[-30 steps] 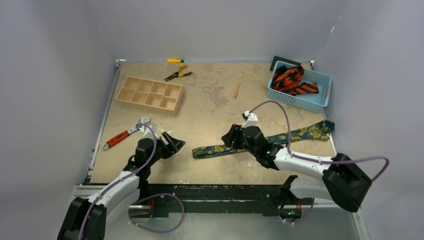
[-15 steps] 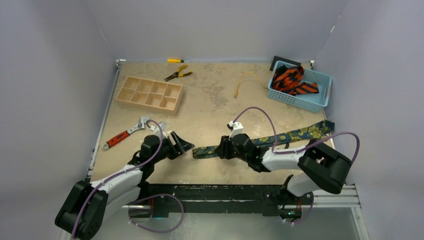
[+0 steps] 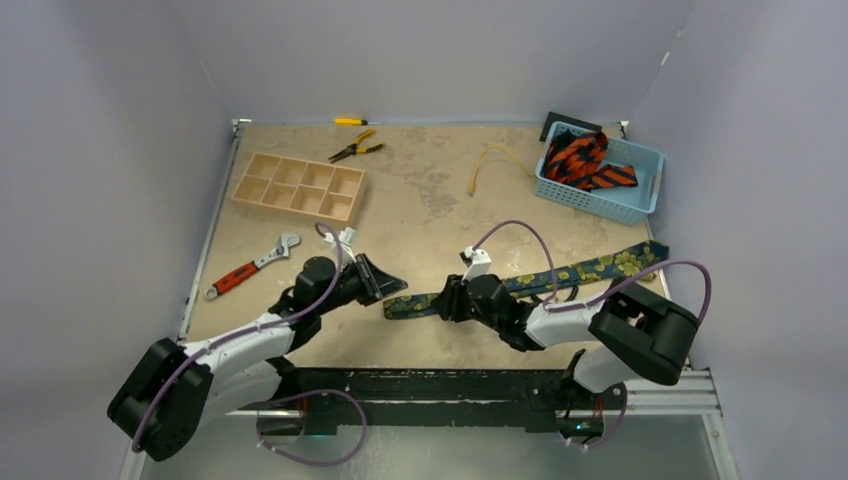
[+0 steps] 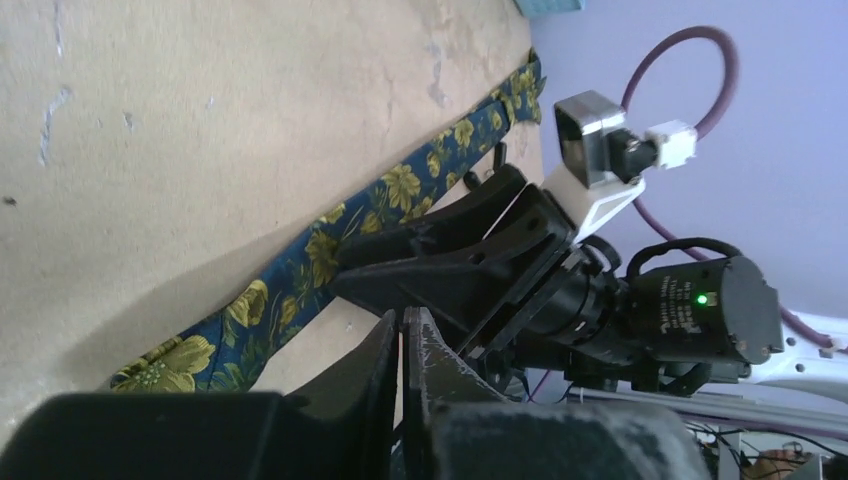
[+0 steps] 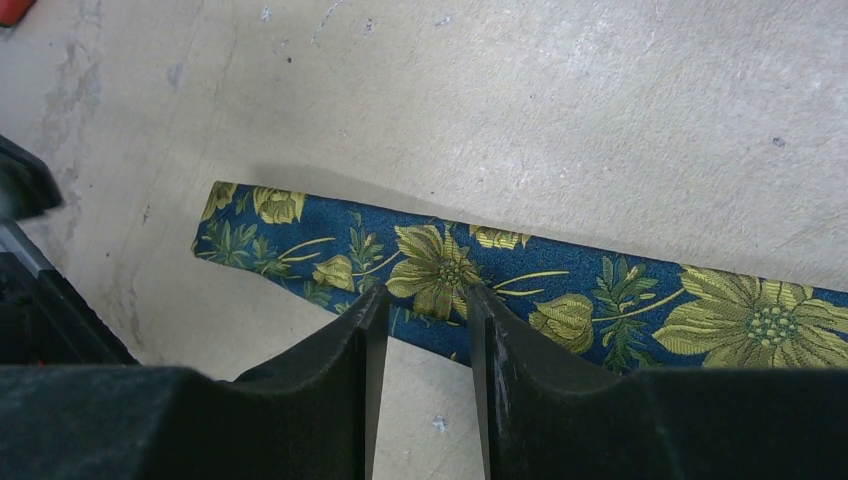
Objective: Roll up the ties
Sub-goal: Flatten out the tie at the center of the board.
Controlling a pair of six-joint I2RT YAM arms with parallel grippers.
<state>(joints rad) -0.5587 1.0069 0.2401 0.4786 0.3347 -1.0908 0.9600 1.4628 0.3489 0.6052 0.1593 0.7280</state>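
A dark navy tie (image 3: 590, 270) with yellow flowers lies flat across the table's near right, its narrow end (image 3: 395, 308) pointing left. My right gripper (image 3: 441, 300) stands over it near that end. In the right wrist view the right gripper (image 5: 428, 292) is open, its tips at the near edge of the tie (image 5: 600, 290) and bare table showing between the fingers. My left gripper (image 3: 398, 289) hovers just left of the tie's end; in the left wrist view the left gripper (image 4: 402, 312) is shut on nothing, beside the tie (image 4: 300, 270). Orange-red and black ties (image 3: 583, 160) fill the basket.
A blue basket (image 3: 643, 170) sits at the back right with a yellow cord (image 3: 490, 160) to its left. A wooden compartment tray (image 3: 298, 187), yellow-handled pliers (image 3: 356, 148) and a red-handled wrench (image 3: 245, 270) lie on the left half. Purple walls close three sides.
My left gripper has moved right toward the tie's narrow end and shut its jaws. My right gripper has come down toward the tie with its jaws narrowing.
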